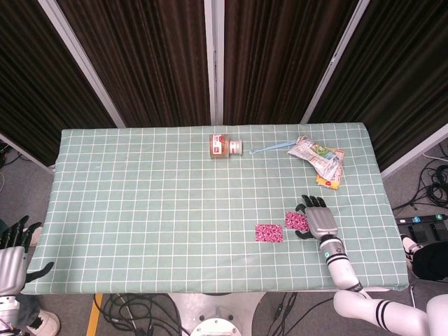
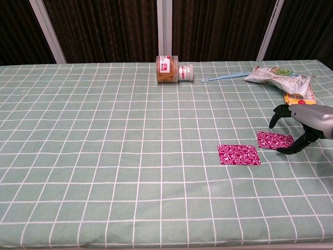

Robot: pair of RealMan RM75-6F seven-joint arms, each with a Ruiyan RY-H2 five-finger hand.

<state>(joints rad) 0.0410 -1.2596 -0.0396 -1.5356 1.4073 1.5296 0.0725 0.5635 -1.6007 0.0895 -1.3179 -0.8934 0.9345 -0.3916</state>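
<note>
Two flat magenta patterned packets lie on the green checked tablecloth [image 1: 140, 189]: one packet [image 1: 269, 233] [image 2: 238, 154] nearer the table's middle, the other packet [image 1: 295, 221] [image 2: 274, 139] to its right. My right hand [image 1: 318, 218] [image 2: 304, 126] hovers at the right packet's right edge with fingers arched down and apart, holding nothing. My left hand [image 1: 10, 255] hangs off the table's front left corner, fingers spread and empty.
A jar [image 1: 225, 146] [image 2: 171, 70] lies on its side at the table's far middle. A light blue toothbrush [image 1: 271, 148] [image 2: 225, 77] and several snack bags [image 1: 318, 159] [image 2: 283, 79] lie at the far right. Cables lie on the floor to the right.
</note>
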